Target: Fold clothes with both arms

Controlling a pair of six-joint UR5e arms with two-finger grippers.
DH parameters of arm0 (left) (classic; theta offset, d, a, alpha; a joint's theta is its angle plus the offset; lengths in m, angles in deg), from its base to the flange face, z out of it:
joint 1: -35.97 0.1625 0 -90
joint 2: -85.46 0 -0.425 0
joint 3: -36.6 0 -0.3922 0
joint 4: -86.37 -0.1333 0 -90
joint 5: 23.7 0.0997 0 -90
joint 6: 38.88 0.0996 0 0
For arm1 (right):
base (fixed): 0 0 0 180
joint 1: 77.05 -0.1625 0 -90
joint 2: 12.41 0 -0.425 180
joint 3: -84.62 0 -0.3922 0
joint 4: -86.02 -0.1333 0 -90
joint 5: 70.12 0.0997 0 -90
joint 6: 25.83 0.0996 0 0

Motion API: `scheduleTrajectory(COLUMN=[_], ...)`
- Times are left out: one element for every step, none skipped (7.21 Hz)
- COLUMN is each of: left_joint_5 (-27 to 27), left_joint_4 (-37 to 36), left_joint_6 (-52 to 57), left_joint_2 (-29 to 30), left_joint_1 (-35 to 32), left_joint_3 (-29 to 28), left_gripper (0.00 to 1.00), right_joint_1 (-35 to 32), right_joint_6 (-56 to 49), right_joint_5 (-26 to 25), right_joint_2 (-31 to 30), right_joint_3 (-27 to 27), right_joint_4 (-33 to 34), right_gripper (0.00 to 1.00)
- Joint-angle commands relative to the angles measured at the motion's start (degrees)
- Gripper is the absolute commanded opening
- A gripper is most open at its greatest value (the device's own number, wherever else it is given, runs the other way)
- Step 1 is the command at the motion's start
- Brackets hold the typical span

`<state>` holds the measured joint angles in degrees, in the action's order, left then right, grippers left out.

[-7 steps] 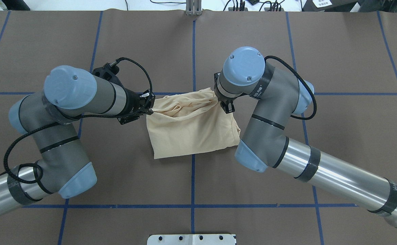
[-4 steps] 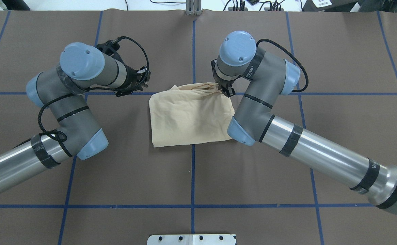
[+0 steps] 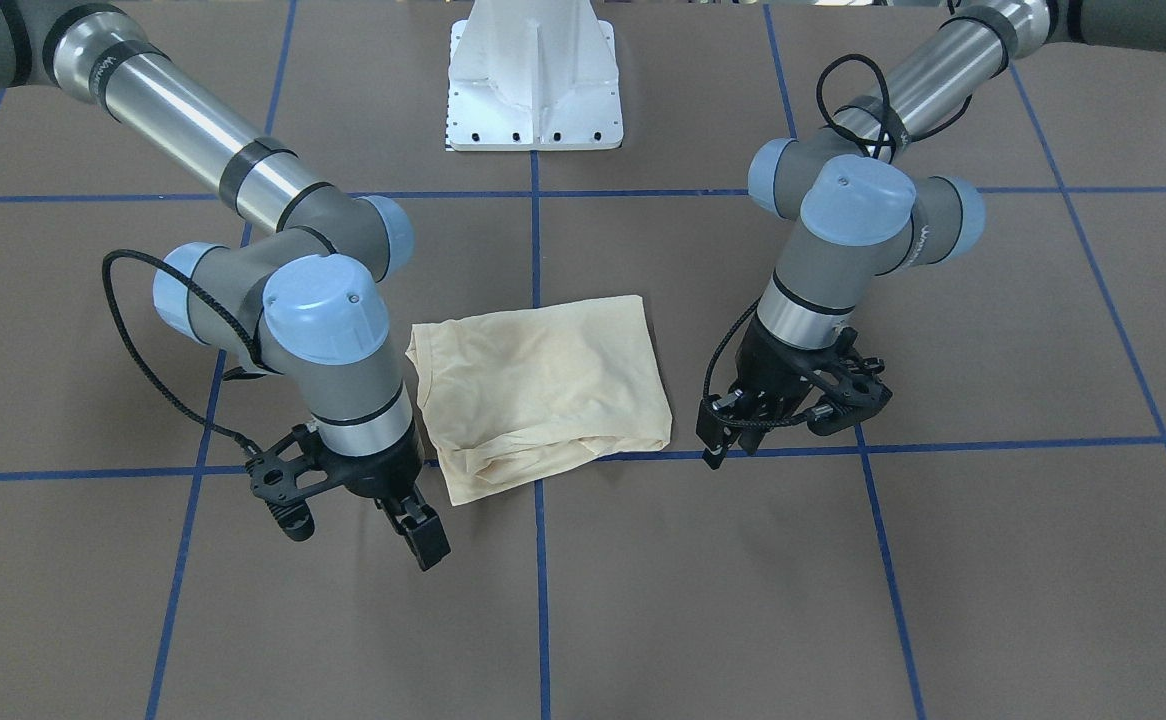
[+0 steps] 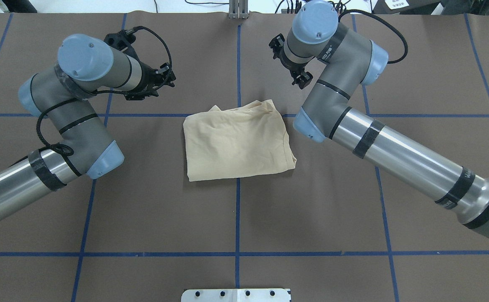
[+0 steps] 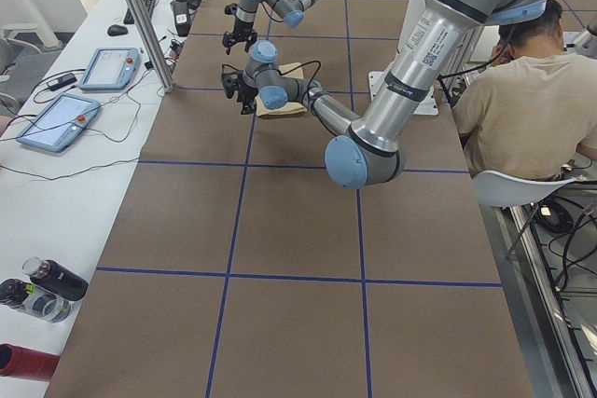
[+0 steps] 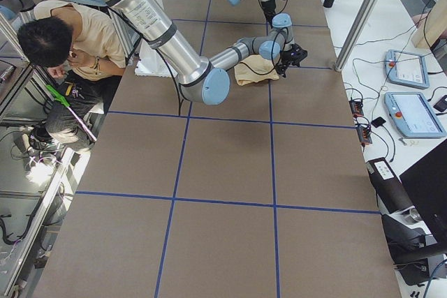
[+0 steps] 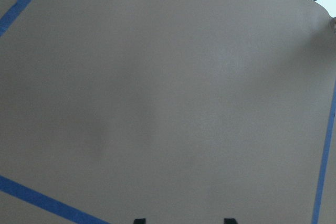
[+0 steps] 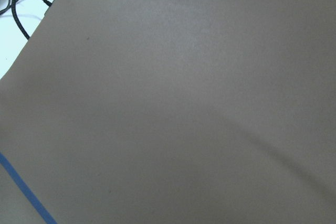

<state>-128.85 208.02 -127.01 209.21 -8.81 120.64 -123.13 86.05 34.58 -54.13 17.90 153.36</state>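
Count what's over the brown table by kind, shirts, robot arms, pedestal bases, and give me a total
Folded cream shirt: 1
Robot arms: 2 (left arm, right arm)
White pedestal base: 1
Total: 4

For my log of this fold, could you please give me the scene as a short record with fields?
shirt: folded into a rough rectangle, lying flat at the middle of the table
print: not visible
left gripper: open, empty, apart from the shirt
right gripper: empty, apart from the shirt; open
contact: neither gripper touches the shirt
person: seated beside the table
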Motion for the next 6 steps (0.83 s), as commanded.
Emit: scheduleTrajectory(left_joint_5=[-5.90, -9.68, -13.37, -16.37, -19.01, -19.65], left_joint_4=[-0.27, -0.45, -0.45, -0.62, -0.71, -0.89], left_joint_6=[10.29, 19.22, 27.14, 35.92, 43.75, 50.71], left_joint_2=[-4.10, -7.18, -11.04, -14.38, -18.68, -24.03], left_joint_1=[-3.54, -6.52, -9.33, -12.76, -16.44, -20.57], left_joint_3=[4.43, 7.77, 10.42, 12.10, 14.11, 16.83], left_gripper=[0.58, 0.58, 0.58, 0.58, 0.59, 0.59], right_joint_1=[-5.56, -9.51, -14.42, -19.52, -23.75, -27.53], right_joint_6=[-10.81, -20.98, -32.22, -43.82, -54.81, -66.23], right_joint_5=[8.10, 12.76, 18.64, 23.04, 24.66, 26.15], right_joint_2=[-5.88, -10.53, -13.01, -15.21, -16.97, -18.73], right_joint_3=[-3.56, -7.50, -9.89, -12.18, -13.42, -14.91], right_joint_4=[0.68, 1.81, 5.83, 10.91, 15.66, 21.19], right_gripper=[1.00, 1.00, 1.00, 1.00, 1.00, 1.00])
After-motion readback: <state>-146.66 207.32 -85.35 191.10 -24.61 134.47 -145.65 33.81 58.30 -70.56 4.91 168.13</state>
